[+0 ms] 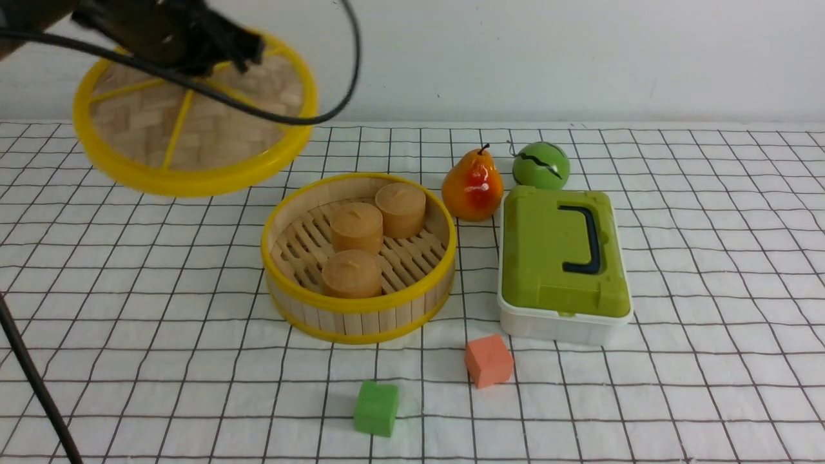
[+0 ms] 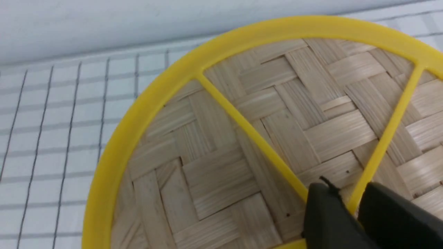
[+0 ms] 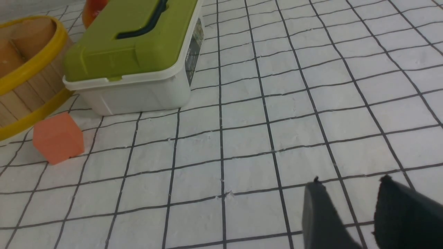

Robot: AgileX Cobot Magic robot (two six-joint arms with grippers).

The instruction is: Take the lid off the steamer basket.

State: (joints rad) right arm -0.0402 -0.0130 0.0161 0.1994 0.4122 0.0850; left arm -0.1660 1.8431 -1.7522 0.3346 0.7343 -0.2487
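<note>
The lid [image 1: 213, 129], woven tan bamboo with a yellow rim and spokes, hangs tilted in the air at the back left, well clear of the steamer basket [image 1: 358, 310]. My left gripper [image 1: 193, 45] is shut on the lid near its hub. In the left wrist view the black fingers [image 2: 325, 214] pinch a yellow spoke of the lid [image 2: 221, 173]. The basket stands uncovered in the middle with three tan cylinders [image 1: 356, 227] inside; its edge shows in the right wrist view [image 3: 31, 69]. My right gripper [image 3: 349, 188] is open and empty over bare cloth, out of the front view.
A green-lidded white box [image 1: 562, 264] stands right of the basket, with a pear [image 1: 472, 187] and a green ball [image 1: 541, 165] behind. An orange cube [image 1: 488, 360] and a green cube [image 1: 376, 407] lie in front. A black cable [image 1: 32, 380] crosses the front left corner.
</note>
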